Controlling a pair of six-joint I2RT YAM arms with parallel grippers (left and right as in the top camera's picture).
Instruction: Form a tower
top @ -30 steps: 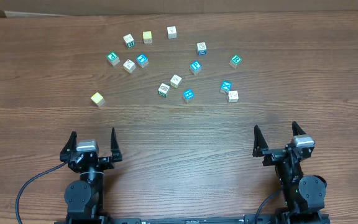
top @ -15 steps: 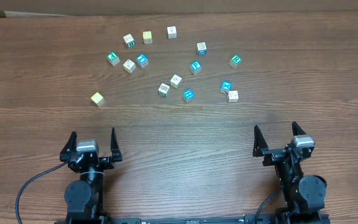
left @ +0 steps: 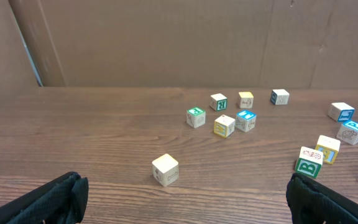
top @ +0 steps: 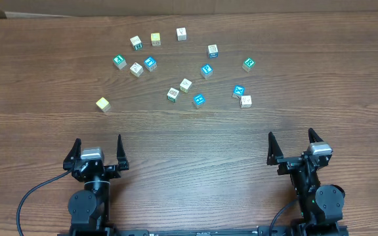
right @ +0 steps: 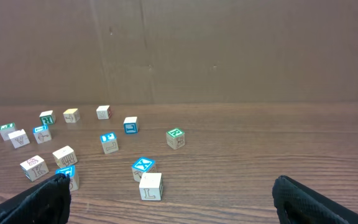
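Observation:
No tower is in view; several small wooden alphabet cubes lie singly across the far half of the table (top: 195, 141). A pale cube (top: 103, 103) (left: 165, 170) sits alone at the left, straight ahead of my left gripper (top: 98, 140). A white L cube (top: 245, 101) (right: 150, 186) rests beside a blue-topped X cube (top: 239, 91) (right: 143, 167), ahead and left of my right gripper (top: 291, 134). Both grippers stand open near the front edge, with nothing between their fingers and well short of every cube.
A brown cardboard wall (left: 166, 43) stands along the table's far edge behind the cubes. A green B cube (left: 309, 165) lies ahead and to the right of the left gripper. Bare wood stretches between the two arms.

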